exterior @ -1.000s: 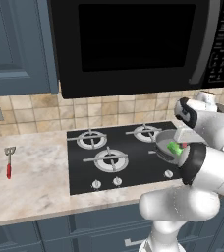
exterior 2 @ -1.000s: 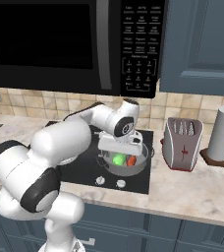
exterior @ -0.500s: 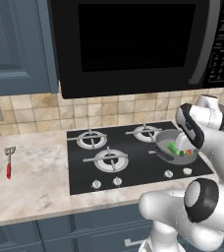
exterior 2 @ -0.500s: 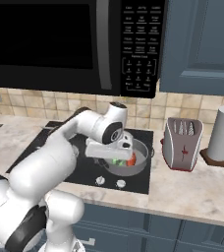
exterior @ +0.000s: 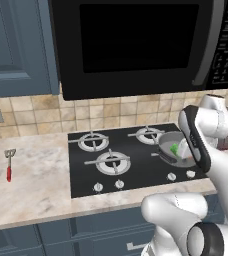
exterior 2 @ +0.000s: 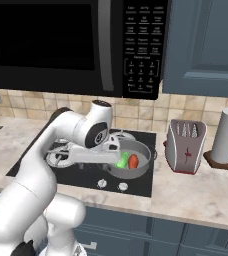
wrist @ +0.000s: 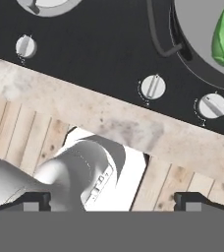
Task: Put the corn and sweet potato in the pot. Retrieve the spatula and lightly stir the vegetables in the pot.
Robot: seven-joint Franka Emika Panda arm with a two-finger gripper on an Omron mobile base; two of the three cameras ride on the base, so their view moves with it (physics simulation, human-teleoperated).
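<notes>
Corn (exterior 2: 122,160) and sweet potato (exterior 2: 133,161) lying side by side in the pot (exterior 2: 145,167) on the stove's front right burner. Gripper (wrist: 112,199) hanging over the stove's front edge beside the pot, tips well apart, holding nothing. Spatula (exterior: 8,164) lying flat near the counter's left edge, well apart from the stove (exterior: 86,181). Probably light, stiff, thin; sitting low on the counter (exterior: 31,192). Pinching the red handle mid-length across its narrow width, keeping off the slotted head.
</notes>
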